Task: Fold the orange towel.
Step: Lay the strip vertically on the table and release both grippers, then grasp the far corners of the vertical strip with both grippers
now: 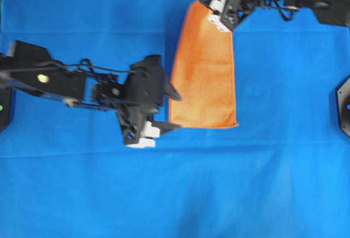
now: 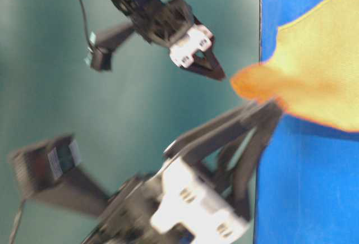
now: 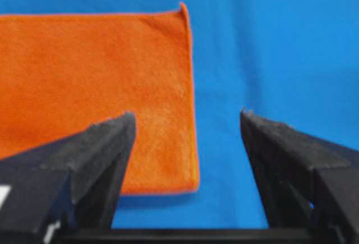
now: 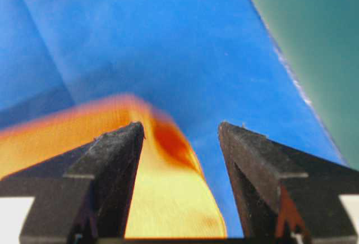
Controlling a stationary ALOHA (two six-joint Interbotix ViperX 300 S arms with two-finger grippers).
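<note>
The orange towel lies on the blue cloth as a tall, narrow folded shape. My left gripper stands open at its near left corner, holding nothing. In the left wrist view the towel lies flat, and its corner sits between the spread fingers of the left gripper. My right gripper is open over the towel's far edge. In the right wrist view a blurred, raised fold of towel shows between the wide-apart fingers of the right gripper, and neither finger presses on it. A lifted towel corner shows in the table-level view.
The blue cloth covers the whole table. Its far edge meets a teal wall close behind the right gripper. A black arm base sits at the right edge.
</note>
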